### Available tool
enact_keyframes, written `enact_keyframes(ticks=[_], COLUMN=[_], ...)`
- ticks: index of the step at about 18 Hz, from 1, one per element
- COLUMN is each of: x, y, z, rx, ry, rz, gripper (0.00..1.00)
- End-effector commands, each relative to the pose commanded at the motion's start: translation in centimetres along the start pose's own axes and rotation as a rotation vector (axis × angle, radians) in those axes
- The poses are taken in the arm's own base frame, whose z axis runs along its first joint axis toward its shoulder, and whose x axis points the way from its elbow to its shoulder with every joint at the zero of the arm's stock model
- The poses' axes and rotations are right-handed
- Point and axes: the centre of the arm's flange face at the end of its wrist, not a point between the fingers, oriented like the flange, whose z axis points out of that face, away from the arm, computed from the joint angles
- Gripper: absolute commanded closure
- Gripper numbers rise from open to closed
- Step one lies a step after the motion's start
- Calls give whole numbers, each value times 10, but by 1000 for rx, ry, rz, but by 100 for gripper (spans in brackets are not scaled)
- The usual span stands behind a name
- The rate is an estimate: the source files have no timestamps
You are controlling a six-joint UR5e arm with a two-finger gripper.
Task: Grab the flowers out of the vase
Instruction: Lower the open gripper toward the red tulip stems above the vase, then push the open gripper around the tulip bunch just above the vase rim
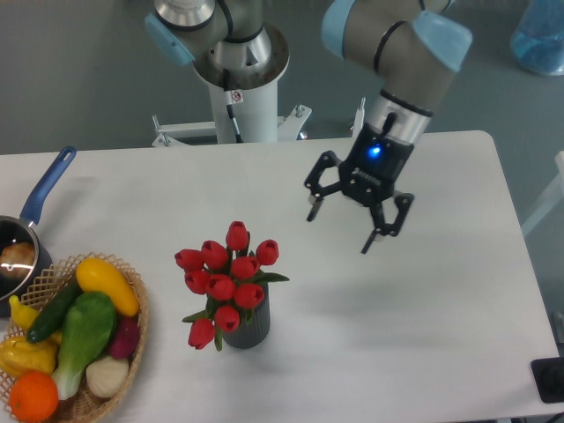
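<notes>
The bunch of red tulip buds with green leaves (226,280) stands in the small dark grey ribbed cylindrical vase (248,327), near the front middle of the white table (423,335). About 10 buds crowd above the vase mouth, and 1 or 2 droop over its left rim. Judging by their look, the flowers are probably artificial and light, with soft, springy heads that would give under pressure and offer no firm purchase. The stems are likely the stiffer part, but they are hidden among the buds and inside the vase, so the best hold is probably low on the cluster, just above the rim, with the fingers closing around the gathered stems. The vase itself looks small and light, so it may lift or tip with the bunch if the stems sit tightly; a straight upward pull seems safest.

The black two-finger gripper (345,231) hangs above the table, up and to the right of the flowers and well apart from them. Its fingers are spread wide with nothing between them, pointing down and tilted strongly towards the front left. A blue light glows on the wrist above it.

At the left edge sit a wicker basket of colourful vegetables and fruit (137,308) and a blue-handled saucepan (44,189).
</notes>
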Motion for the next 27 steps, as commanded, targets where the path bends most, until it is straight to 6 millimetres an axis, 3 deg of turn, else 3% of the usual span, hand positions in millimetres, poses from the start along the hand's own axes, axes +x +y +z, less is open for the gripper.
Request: enact_keyframes(ticks=[6,27], x=[16,21], y=[-15,-24], z=[20,72], rx=[0,59], ry=[41,120], rz=[26,71], gripper=[0,0])
